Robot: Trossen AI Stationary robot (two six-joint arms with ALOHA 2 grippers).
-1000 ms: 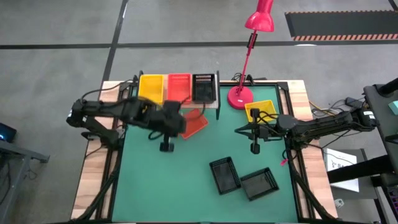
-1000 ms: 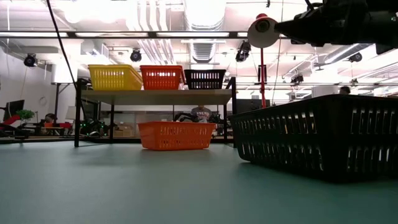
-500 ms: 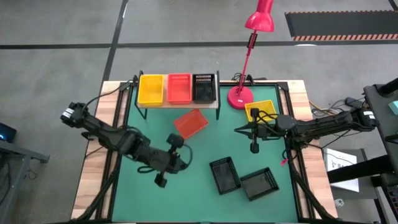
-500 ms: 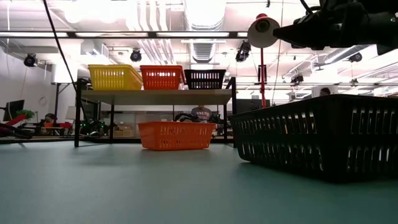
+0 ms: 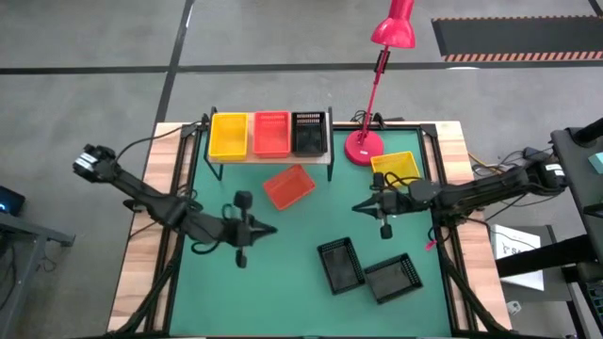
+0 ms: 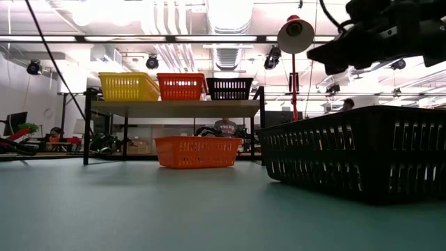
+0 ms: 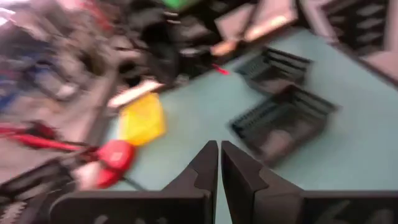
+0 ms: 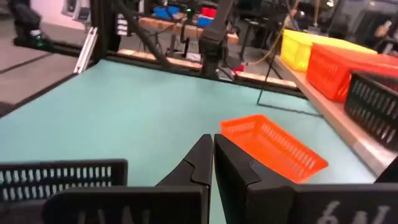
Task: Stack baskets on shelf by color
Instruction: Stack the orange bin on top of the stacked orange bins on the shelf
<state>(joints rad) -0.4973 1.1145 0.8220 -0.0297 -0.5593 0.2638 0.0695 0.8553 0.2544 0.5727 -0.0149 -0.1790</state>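
Observation:
On the shelf (image 5: pixel 273 155) one yellow basket (image 5: pixel 231 135), one red-orange basket (image 5: pixel 271 133) and one black basket (image 5: pixel 309 133) stand side by side. Another red-orange basket (image 5: pixel 288 186) rests flat on the green table just in front of the shelf (image 6: pixel 174 108). A yellow basket (image 5: pixel 396 167) lies at the table's right side. Two black baskets (image 5: pixel 340 264) (image 5: pixel 391 278) lie near the near edge. My left gripper (image 7: pixel 219 144) hovers shut over the table's middle left, pointing right. My right gripper (image 8: pixel 213 138) hovers shut right of the red-orange basket (image 8: pixel 273 146), pointing left.
A pink desk lamp has its base (image 5: pixel 363 146) beside the shelf's right end, and its head (image 5: pixel 394 28) reaches over the far edge. In the low view a black basket (image 6: pixel 355 157) stands close to the camera. Bare green table (image 5: pixel 217 292) lies at the near left.
My left gripper has drawn away from the red-orange basket in front of the shelf. It moved toward the near edge and turned to point right. The baskets have stayed where they were.

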